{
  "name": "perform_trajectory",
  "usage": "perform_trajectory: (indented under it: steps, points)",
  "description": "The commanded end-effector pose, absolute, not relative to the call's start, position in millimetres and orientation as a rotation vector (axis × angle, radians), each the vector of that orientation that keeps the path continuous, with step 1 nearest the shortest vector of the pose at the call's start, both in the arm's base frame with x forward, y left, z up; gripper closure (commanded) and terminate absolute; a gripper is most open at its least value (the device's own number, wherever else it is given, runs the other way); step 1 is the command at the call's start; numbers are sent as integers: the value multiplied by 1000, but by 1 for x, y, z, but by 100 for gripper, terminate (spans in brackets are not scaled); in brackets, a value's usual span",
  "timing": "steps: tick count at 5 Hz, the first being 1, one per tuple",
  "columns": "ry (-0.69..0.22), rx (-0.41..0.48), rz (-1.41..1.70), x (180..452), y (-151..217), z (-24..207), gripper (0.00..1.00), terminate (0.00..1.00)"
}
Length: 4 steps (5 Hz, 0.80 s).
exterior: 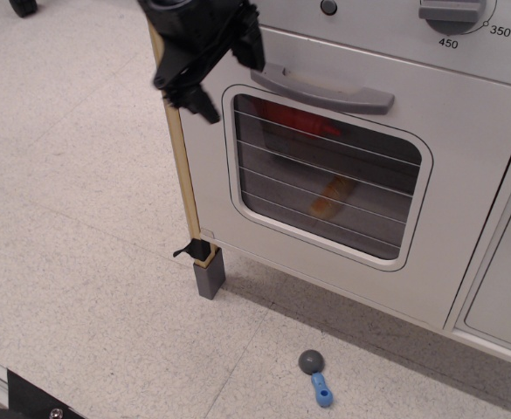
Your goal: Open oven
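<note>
The white oven [465, 131] fills the right of the view, and its door is closed. The door has a rounded, wire-lined window [325, 179] and a grey bar handle [321, 87] above it. Blurred red and orange shapes show behind the window. My black gripper [225, 77] is at the top of the view, beside the left end of the handle. It is open and empty. One finger [198, 103] hangs over the door's left edge and the other [251, 48] is just above the handle's left end. It is not touching the handle.
A small blue and grey toy [316, 377] lies on the speckled floor in front of the oven. A wooden side edge ends in a grey foot [209, 272] at the oven's lower left. A temperature dial [452, 13] is above the door, and a plain white panelled cabinet door [508, 288] is to the right.
</note>
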<state>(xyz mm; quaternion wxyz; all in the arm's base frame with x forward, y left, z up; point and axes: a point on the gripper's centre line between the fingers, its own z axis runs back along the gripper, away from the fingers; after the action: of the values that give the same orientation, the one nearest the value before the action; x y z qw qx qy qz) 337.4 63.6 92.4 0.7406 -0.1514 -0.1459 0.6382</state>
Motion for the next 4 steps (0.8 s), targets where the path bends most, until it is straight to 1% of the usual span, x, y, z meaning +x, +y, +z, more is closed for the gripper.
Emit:
perform_trajectory:
  steps: [1, 2, 3, 4]
  points:
    - [-311, -458, 1454, 362, 53, 98, 0, 0]
    - [-287, -476, 1438, 362, 40, 90, 0, 0]
    - [-286, -486, 1421, 362, 30, 87, 0, 0]
    - [-290, -451, 1423, 355, 31, 75, 0, 0]
